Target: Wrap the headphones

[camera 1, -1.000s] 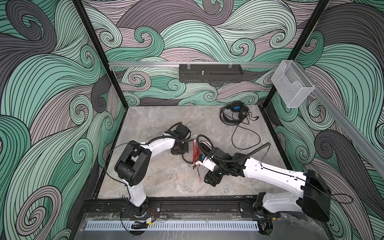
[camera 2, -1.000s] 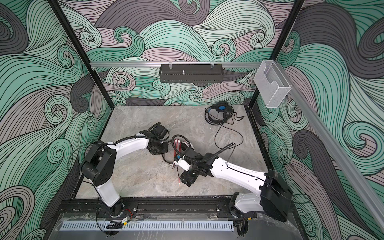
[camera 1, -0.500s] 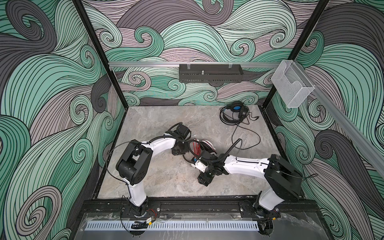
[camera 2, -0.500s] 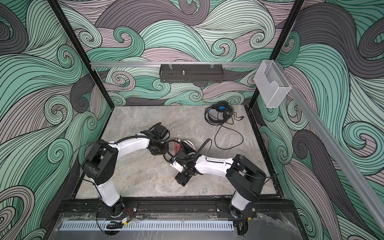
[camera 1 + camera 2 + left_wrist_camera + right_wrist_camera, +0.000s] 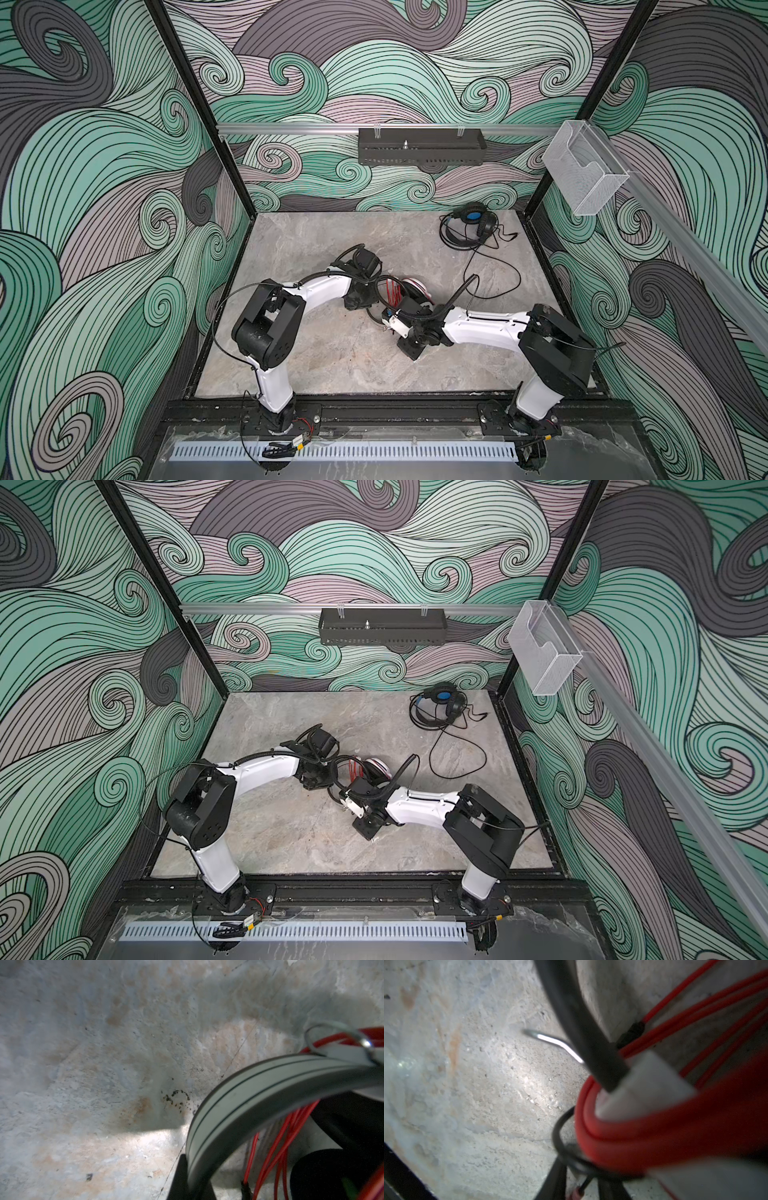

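The white headphones (image 5: 417, 286) lie mid-table between both arms, their red cord (image 5: 392, 291) coiled round the headband. My left gripper (image 5: 375, 296) is shut on the white headband (image 5: 249, 1088), which rises from between its jaws (image 5: 193, 1184). From the near right, my right gripper (image 5: 388, 314) presses against the coil. In the right wrist view its fingers (image 5: 581, 1176) stand nearly together on the thin dark end of the red cord (image 5: 654, 1130). The black headphones (image 5: 471, 226) sit at the back right, and their black cord (image 5: 507, 286) trails loose toward the middle.
A black slotted tray (image 5: 419, 151) hangs on the back wall and a white mesh holder (image 5: 586, 174) on the right rail. Patterned walls close in the table on three sides. The black frame rail (image 5: 395, 411) runs along the front edge.
The right arm has folded back at its elbow while its gripper came down to the coil and closed from wide open. The left gripper has kept its hold.
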Controlling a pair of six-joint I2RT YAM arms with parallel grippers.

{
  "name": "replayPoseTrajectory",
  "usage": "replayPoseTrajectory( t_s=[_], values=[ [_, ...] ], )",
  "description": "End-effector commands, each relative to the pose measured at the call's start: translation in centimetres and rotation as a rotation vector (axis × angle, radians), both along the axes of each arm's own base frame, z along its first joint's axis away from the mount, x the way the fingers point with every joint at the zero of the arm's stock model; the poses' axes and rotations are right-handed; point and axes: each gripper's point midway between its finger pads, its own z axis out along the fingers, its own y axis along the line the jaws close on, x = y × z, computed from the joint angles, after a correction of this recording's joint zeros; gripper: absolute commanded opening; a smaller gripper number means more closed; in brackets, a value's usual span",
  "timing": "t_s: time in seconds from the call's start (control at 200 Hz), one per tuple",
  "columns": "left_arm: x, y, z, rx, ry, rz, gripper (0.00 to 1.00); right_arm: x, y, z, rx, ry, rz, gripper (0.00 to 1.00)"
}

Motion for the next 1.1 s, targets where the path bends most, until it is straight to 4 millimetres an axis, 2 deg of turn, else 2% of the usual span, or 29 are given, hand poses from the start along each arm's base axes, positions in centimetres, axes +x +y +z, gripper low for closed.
replayPoseTrajectory(
  t_s=[0.0, 0.085, 0.295, 0.4, 0.51, 0.605, 0.756, 0.941, 1.091],
  values=[
    [1.3, -1.2, 1.8, -0.083, -0.041, 0.015, 0.00, -0.6, -1.3, 1.1, -0.030, -0.004, 0.013, 0.09],
    [1.4, -0.8, 1.5, -0.080, -0.034, 0.016, 0.00, -0.6, -1.6, 3.5, -0.005, -0.046, 0.021, 0.00],
    [0.9, 0.0, 1.0, -0.045, -0.030, -0.016, 0.00, 0.0, -2.9, 9.7, 0.029, -0.168, 0.015, 0.00],
    [0.6, 0.2, 0.8, -0.029, -0.034, -0.041, 0.00, 1.6, -3.2, 12.4, 0.022, -0.257, 0.018, 0.00],
    [0.3, 0.2, 0.8, -0.020, -0.035, -0.074, 0.00, 4.0, -3.0, 13.5, 0.002, -0.272, -0.003, 0.00],
    [0.0, 0.1, 0.9, -0.021, -0.037, -0.101, 0.00, 6.1, -2.4, 13.7, -0.003, -0.269, -0.014, 0.00],
    [-0.5, -0.2, 1.1, -0.023, -0.042, -0.131, 0.00, 8.5, -1.0, 12.8, -0.024, -0.248, -0.011, 0.00],
    [-1.0, -0.2, 1.0, -0.027, -0.046, -0.132, 0.00, 10.0, 0.4, 9.6, -0.061, -0.176, -0.019, 0.00],
    [-1.1, -0.1, 1.1, -0.031, -0.052, -0.131, 0.00, 11.1, 0.1, 7.1, -0.111, -0.135, -0.051, 0.00]
  ],
)
